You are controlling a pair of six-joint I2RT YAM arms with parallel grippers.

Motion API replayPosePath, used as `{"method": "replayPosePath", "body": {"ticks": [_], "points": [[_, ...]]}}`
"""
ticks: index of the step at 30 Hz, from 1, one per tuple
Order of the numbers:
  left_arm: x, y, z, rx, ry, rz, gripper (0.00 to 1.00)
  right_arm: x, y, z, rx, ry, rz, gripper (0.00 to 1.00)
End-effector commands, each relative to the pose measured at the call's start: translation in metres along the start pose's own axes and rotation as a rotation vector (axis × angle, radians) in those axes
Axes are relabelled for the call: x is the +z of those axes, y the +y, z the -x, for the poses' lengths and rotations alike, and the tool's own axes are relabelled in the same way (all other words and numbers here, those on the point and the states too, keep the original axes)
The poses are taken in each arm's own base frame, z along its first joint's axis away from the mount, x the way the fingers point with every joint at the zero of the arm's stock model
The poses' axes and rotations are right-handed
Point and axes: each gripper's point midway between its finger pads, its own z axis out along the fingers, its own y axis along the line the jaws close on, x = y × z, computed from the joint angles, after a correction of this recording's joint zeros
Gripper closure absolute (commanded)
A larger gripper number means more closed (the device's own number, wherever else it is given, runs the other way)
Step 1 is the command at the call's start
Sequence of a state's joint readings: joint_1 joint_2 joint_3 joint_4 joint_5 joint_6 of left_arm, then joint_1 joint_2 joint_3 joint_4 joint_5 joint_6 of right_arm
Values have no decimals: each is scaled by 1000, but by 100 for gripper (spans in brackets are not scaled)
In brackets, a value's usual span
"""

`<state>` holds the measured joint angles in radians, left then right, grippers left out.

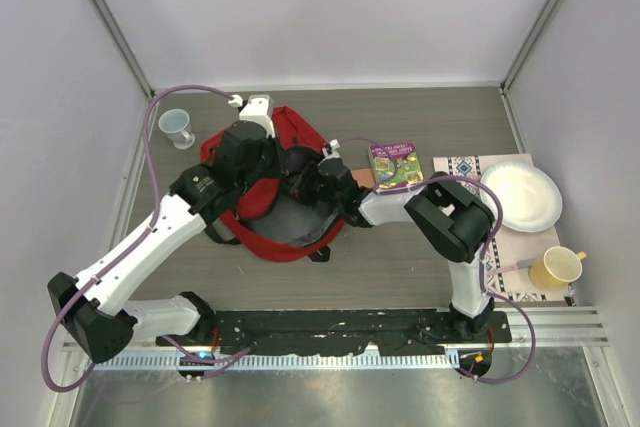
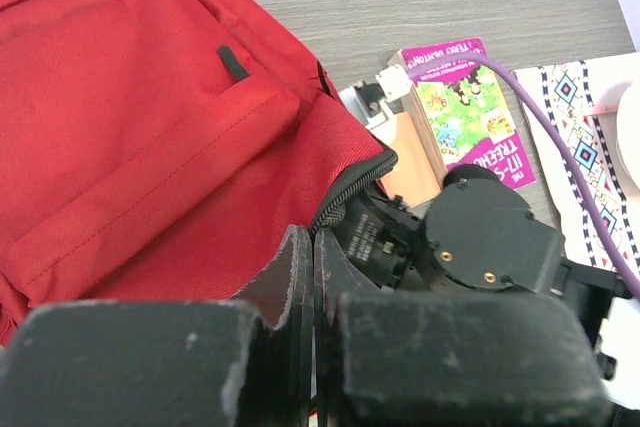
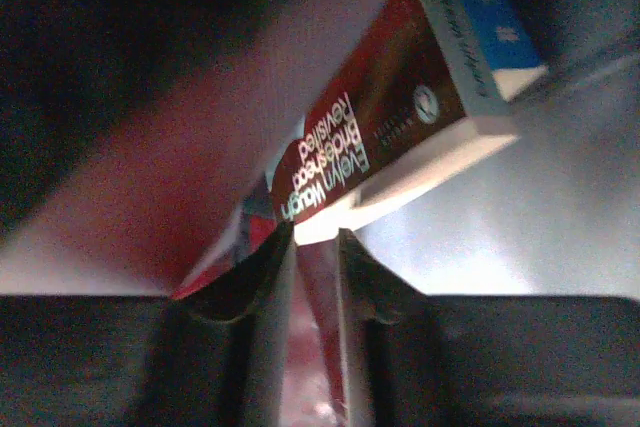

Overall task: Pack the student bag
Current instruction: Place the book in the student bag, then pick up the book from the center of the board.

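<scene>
The student bag (image 1: 300,129) is a big red backpack lying left of the table's middle, its mouth open toward the right. My left gripper (image 1: 265,165) sits over the bag. In the left wrist view it (image 2: 315,252) is shut, pinching the bag's black zipper edge (image 2: 350,187) beside red fabric (image 2: 140,127). My right gripper (image 1: 308,183) reaches into the bag's mouth. In the right wrist view its jaws (image 3: 315,235) stand a little apart inside the dim red interior. A dark red paperback (image 3: 390,127) lies tilted there, its lower corner right at the fingertips.
A purple and green book (image 1: 397,165) lies right of the bag, next to an orange-brown flat thing (image 1: 366,178). Farther right, a patterned placemat (image 1: 465,165) carries a white plate (image 1: 520,197) and a yellow cup (image 1: 556,268). A clear cup (image 1: 178,128) stands at the back left.
</scene>
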<state>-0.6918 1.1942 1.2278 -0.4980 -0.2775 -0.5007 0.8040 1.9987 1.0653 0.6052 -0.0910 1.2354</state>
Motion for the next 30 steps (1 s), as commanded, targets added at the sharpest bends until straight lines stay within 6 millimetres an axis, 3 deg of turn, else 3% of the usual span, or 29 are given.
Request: {"method": "replayPosePath", "body": {"ticks": [1,4,5,6,9,10,11,13,16,18,20,23,24,26,27,28,30], "points": [[-6,0,15,-32,-64,4,100,-34,24,12,-135,-45,58,59],[-4,3,9,-30,-55,16,100,-59,36,17,-237,-63,79,46],[-1,4,5,-31,-46,17,100,-68,32,14,-253,-51,75,45],[-1,4,4,-31,-42,15,100,-79,42,16,-294,-62,98,44],[3,2,-3,-32,-17,11,100,-98,26,12,-325,-52,50,43],[3,3,-6,-33,-7,11,100,-111,32,14,-337,-65,51,43],[4,4,-10,-34,1,11,100,-119,17,12,-337,-63,16,43],[5,3,-16,-38,18,3,100,-143,13,27,-350,-147,-45,43],[9,1,-33,-44,68,-15,99,-173,-11,45,-359,-265,-158,39],[11,-3,-47,-52,110,-47,97,-200,-9,61,-363,-355,-176,36],[16,-11,-65,-72,171,-92,90,-226,-12,81,-367,-465,-229,30],[16,-18,-87,-65,251,-122,76,-248,-20,102,-376,-557,-298,23],[14,-20,-89,-59,259,-128,66,-253,-19,107,-380,-574,-301,22],[9,-23,-87,-55,256,-140,54,-259,-27,121,-363,-581,-327,20],[7,-24,-84,-52,249,-146,39,-260,-31,126,-350,-578,-336,20],[5,-25,-80,-52,239,-148,36,-266,-42,144,-315,-604,-367,20],[0,-26,-66,-45,200,-149,29,-266,-51,150,-282,-568,-362,20]]}}
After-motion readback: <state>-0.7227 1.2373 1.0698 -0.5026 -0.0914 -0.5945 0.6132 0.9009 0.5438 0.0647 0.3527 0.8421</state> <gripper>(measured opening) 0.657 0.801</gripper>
